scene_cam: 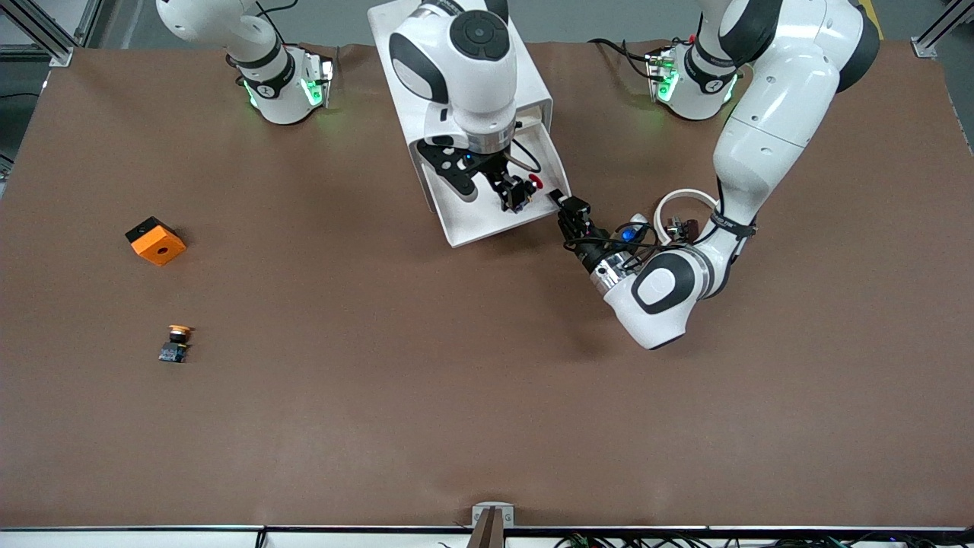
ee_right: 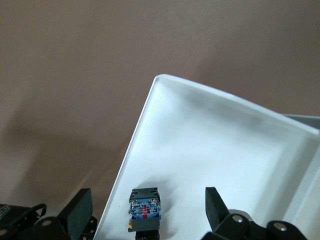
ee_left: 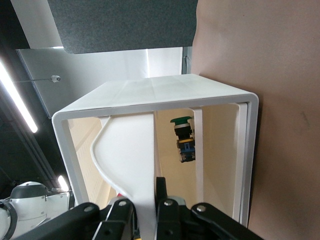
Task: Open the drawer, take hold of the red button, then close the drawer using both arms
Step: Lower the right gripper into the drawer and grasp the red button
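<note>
The drawer [scene_cam: 494,217] stands pulled out of the white cabinet [scene_cam: 533,91] at the middle of the brown counter [scene_cam: 487,396], its open tray reaching toward the front camera.

The right end effector [scene_cam: 511,190] hangs over the open drawer. In the right wrist view its two fingers [ee_right: 215,202] stand wide apart, one outside the drawer's side wall and one over the tray, with the button in view between them. The button [scene_cam: 525,190] lies on its side on the drawer's white floor, its red cap [scene_cam: 536,181] pointing toward the left arm's end of the counter; the right wrist view shows its bluish base [ee_right: 145,206] from the side, with a small red mark in the middle.

The left end effector [scene_cam: 567,204] sits at the drawer's front corner toward the left arm's end of the counter. In the left wrist view its fingers [ee_left: 161,192] are clamped on the drawer's curved white front lip [ee_left: 131,165]. The same view looks into the cabinet, where a second button with a green cap [ee_left: 182,137] rests in a beige compartment.

Toward the right arm's end of the counter lie an orange cube with a hole [scene_cam: 156,241] and, nearer the front camera, a button with a yellow-orange cap [scene_cam: 176,342], well apart from the cabinet.

Green lights glow on both arm bases [scene_cam: 285,87]. No writing on any of the things can be read.
</note>
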Controlling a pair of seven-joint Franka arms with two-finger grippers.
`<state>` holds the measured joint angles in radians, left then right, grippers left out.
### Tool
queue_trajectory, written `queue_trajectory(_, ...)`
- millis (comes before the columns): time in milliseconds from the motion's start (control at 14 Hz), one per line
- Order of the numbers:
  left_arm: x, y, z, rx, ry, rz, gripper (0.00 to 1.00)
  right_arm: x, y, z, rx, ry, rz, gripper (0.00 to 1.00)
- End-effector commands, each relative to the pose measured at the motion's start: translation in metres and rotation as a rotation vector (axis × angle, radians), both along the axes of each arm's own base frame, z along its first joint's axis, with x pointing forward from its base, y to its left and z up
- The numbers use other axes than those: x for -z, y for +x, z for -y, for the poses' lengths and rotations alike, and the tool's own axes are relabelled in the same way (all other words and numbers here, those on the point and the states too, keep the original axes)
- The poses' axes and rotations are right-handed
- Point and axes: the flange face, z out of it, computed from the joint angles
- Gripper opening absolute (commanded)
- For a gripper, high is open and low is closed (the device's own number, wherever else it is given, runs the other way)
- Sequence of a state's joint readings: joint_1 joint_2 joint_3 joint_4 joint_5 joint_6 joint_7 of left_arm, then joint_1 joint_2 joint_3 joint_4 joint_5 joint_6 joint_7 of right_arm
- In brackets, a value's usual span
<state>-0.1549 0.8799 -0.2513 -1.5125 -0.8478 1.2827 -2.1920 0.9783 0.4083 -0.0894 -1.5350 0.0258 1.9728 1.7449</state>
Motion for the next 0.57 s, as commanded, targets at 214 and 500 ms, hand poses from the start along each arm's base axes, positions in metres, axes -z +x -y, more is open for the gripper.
queue_trajectory(214, -0.003, 0.011, -0.007, -0.048, -0.038, -0.015, 0.23, 0.008, 0.005, -0.027, 0.030, 0.008, 0.051, 1.00)
queue_trajectory(500, 0.007, 0.008, -0.006, -0.047, -0.029, -0.031, 0.76, 0.027, 0.003, -0.035, 0.020, 0.005, 0.054, 1.00)
